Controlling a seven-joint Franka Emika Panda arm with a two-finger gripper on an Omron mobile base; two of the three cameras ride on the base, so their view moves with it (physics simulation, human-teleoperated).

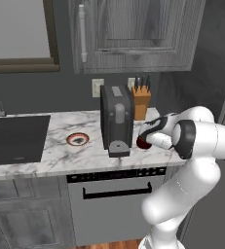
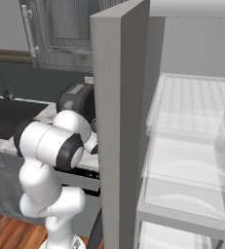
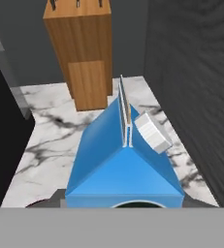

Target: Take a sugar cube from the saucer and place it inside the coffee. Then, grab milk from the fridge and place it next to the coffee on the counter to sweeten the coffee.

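Hand view: jaws clamped on milk carton (image 3: pixel 125 169) over marble counter (image 3: pixel 50 135); lower upright beside coffee cup (image 1: pixel 143 142), then release.

The robot's glossy white arm (image 1: pixel 192 160) is built of thick, rounded, tube-like segments with smooth bulging shells; between the segments sit dark, nearly black joint rings (image 1: pixel 182 138), one wide band showing clearly at the elbow-like bend in the left base view; a second dark band (image 2: pixel 71 151) wraps the big rounded shoulder-like shell in the right base view, where the lower white segments (image 2: pixel 48 194) stack into a swollen column over a narrower white foot; toward the hand the white casing carries a dark curved strip (image 1: pixel 155 127); no cables, screws or markings can be made out on the shells.
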